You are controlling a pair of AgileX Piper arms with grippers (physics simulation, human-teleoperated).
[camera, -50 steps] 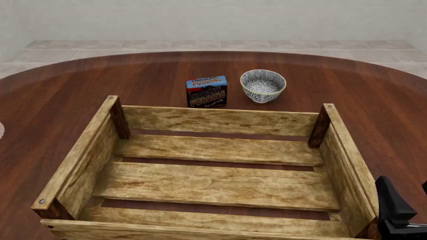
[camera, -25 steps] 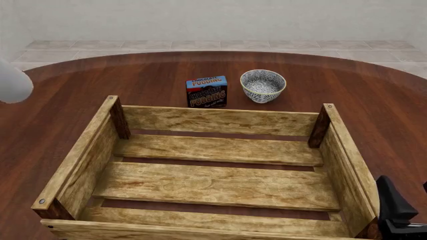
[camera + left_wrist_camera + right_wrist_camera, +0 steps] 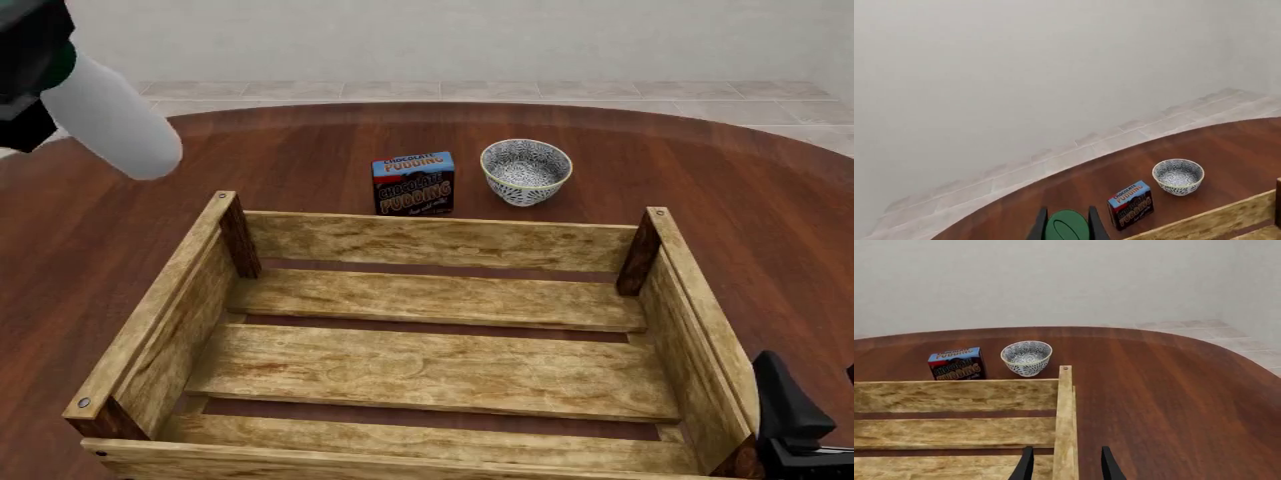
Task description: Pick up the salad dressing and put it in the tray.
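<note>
At far left, the left gripper (image 3: 1066, 227) is clamped on the tilted bottle (image 3: 114, 120), crate (image 3: 434, 243) lying right and nearer; right gripper (image 3: 1063, 465) apart.

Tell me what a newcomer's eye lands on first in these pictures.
The big light-wood tray fills the table's near half, with nothing in it. At the front view's upper left, the left gripper holds the white salad dressing in the air, tilted, outside the tray's far-left corner. Behind the tray's far wall stand a blue pudding box and a patterned bowl.
</note>
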